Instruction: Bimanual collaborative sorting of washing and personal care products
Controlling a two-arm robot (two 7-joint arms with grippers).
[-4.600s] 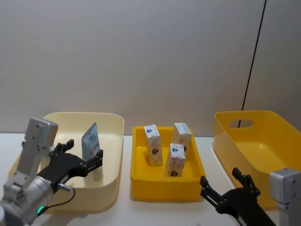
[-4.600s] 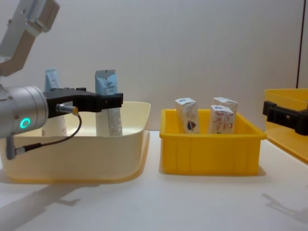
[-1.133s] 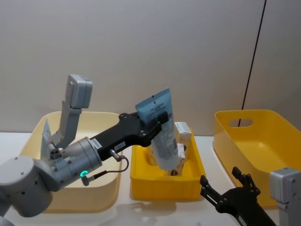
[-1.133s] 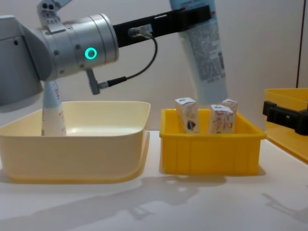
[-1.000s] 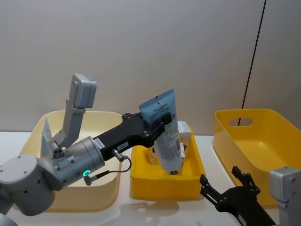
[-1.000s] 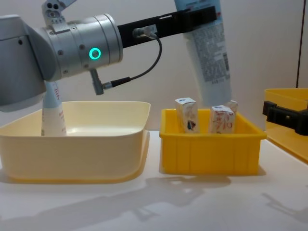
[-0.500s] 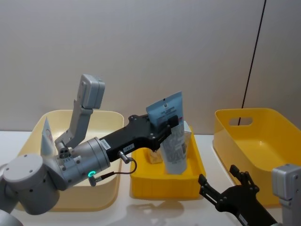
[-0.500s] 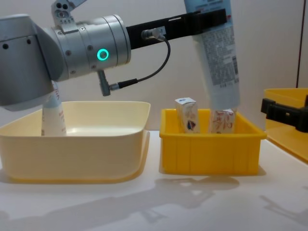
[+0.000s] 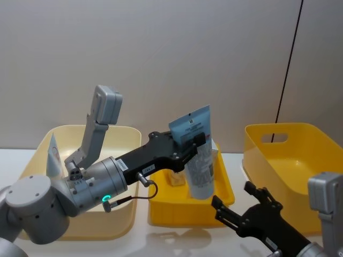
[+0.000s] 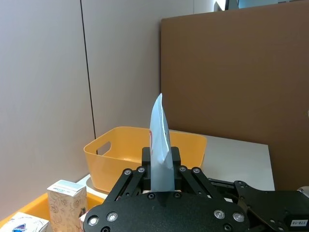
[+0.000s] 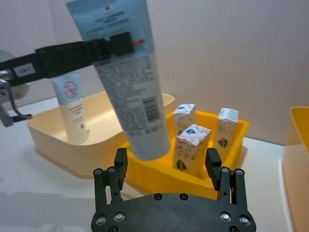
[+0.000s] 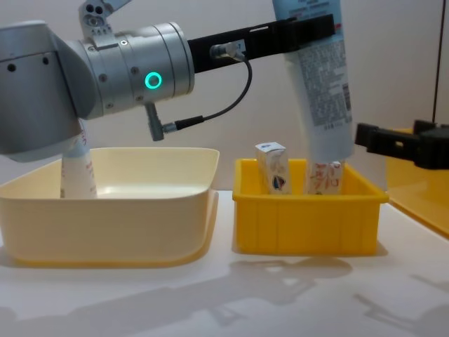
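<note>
Plain grey wall behind, white table [image 9: 161,243] underneath.

Head view: a tube [image 9: 197,160] is held near its crimped end by the left gripper [image 9: 191,143]. It's hung cap-down over the tray [image 9: 171,214], with the crimp tipped toward 11 o'clock. The right gripper [image 9: 231,195] is seen at about 5 o'clock from the tube, jaws spread, nothing in them. A second tube [image 9: 52,155] is stood in the cream tub [image 9: 67,129] at 9 o'clock, and the yellow tub [image 9: 300,166] is at 3 o'clock.

Left wrist view: the tube is seen edge-on, pinched from both sides.

Right wrist view: the tube's lower half is framed straight ahead of the open fingers, with the cartons [image 11: 189,147] just behind it in the tray.

Chest view: the tube's long axis is close to vertical, and the right gripper is found at 3 o'clock from the cap end, near but not touching.

Looks like a handover is being set up. The right arm is the nearer free one, and the lower body would probably be taken from the side.
</note>
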